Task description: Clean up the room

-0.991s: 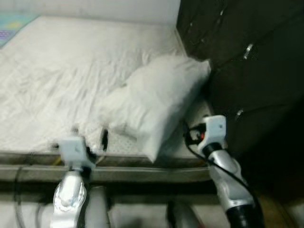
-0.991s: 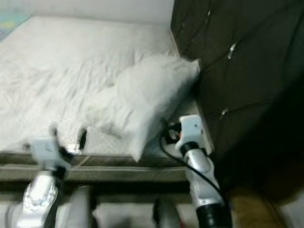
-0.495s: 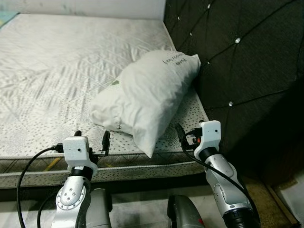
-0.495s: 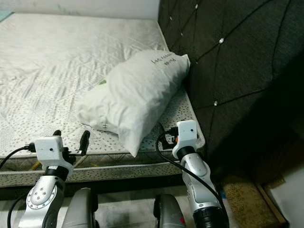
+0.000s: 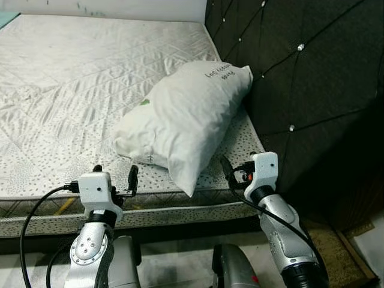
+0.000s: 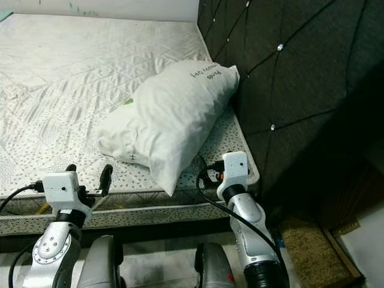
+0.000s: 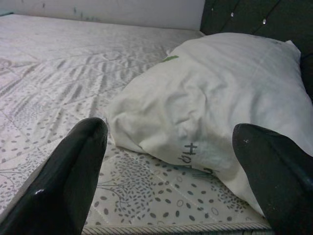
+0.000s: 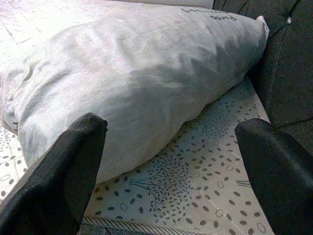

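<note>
Bare mattress (image 5: 72,90), dark headboard (image 5: 312,72) right. Pillow (image 5: 180,114) lies askew. Both grippers, left (image 5: 114,175) and right (image 8: 166,161), held apart, empty. Approach underway; pillow to be grasped next.

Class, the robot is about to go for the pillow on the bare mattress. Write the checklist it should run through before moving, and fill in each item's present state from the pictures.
1. Left gripper open: ok, its fingers stand apart at the mattress edge.
2. Right gripper open: ok, the wrist view shows a wide gap between its fingers.
3. Both grippers empty: ok, nothing between either pair of fingers.
4. Pillow ahead of both grippers: ok, it lies on the mattress in front of them, its far end against the dark tufted headboard.
5. Path to the pillow unobstructed: ok, just patterned mattress in between.
6. Grippers touching the pillow: not ok, both are short of it.
</note>
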Robot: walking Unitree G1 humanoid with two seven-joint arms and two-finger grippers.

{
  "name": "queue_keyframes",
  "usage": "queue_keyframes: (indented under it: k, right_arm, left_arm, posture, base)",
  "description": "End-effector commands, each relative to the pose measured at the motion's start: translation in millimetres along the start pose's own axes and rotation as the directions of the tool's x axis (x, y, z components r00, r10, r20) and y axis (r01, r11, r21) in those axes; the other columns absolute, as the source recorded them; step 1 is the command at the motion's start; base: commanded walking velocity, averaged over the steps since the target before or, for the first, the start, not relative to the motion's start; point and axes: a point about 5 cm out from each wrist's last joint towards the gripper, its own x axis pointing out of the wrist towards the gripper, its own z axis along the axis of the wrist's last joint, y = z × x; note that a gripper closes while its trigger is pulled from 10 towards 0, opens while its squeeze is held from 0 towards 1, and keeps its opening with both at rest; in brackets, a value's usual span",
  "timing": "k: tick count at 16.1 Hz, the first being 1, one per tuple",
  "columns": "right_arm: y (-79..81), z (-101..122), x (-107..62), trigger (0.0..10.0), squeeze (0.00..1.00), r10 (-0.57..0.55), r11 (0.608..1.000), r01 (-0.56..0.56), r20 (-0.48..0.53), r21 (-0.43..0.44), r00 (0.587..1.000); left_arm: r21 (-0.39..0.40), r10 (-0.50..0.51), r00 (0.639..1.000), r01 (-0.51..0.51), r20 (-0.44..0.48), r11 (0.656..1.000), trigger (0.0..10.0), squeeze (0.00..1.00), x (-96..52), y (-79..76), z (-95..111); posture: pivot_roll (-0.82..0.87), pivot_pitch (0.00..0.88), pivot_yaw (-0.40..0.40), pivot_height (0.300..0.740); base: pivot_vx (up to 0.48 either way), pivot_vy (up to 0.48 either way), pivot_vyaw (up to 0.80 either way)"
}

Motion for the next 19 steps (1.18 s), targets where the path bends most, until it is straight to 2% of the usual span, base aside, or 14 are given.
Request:
queue_keyframes:
  k: [1,3,9,11,16,19]
  right_arm:
    - [-0.9,5.2,1.0,10.0,0.0,0.007,1.0,-0.006,0.014,-0.013,1.0]
    - [-0.9,5.1,1.0,10.0,0.0,0.006,1.0,-0.006,0.014,-0.014,1.0]
    - [-0.2,5.4,1.5,10.0,0.0,0.012,1.0,-0.012,0.014,-0.029,1.0]
    - [3.1,6.1,1.7,10.0,0.0,0.032,0.998,-0.031,0.019,-0.053,0.999]
    - [2.4,5.4,2.0,10.0,0.0,0.027,0.999,-0.027,0.02,-0.04,0.999]
    - [1.8,5.1,3.0,10.0,0.0,0.023,0.999,-0.023,0.018,-0.035,1.0]
  left_arm:
    - [-0.003,0.005,1.0,-0.005,0.004,1.0,10.0,0.0,0.2,-0.7,2.0]
    - [-0.002,0.005,1.0,-0.005,0.004,1.0,10.0,0.0,0.3,-0.8,1.9]
    - [-0.002,0.002,1.0,-0.002,0.01,1.0,10.0,0.0,1.4,-1.8,2.3]
    - [0.002,-0.006,1.0,0.006,0.01,1.0,10.0,0.0,1.7,-3.4,2.9]
    - [-0.009,-0.024,0.999,0.024,0.021,1.0,10.0,0.0,2.2,-5.2,3.6]
    - [-0.017,-0.04,0.999,0.04,0.031,0.999,10.0,0.0,2.2,-6.3,4.5]
  posture:
    - [-0.04,0.121,-0.084,0.55]
    - [-0.04,0.121,-0.084,0.53]
    - [-0.04,0.118,-0.084,0.53]
    - [-0.04,0.118,-0.084,0.53]
    - [-0.04,0.107,-0.083,0.53]
    - [-0.04,0.104,-0.084,0.53]
  base:
    - [0.0,0.0,0.0]
    - [0.0,0.0,0.0]
    - [0.0,0.0,0.0]
    - [0.0,0.0,0.77]
    - [0.0,0.0,0.7]
    - [0.215,0.0,0.0]
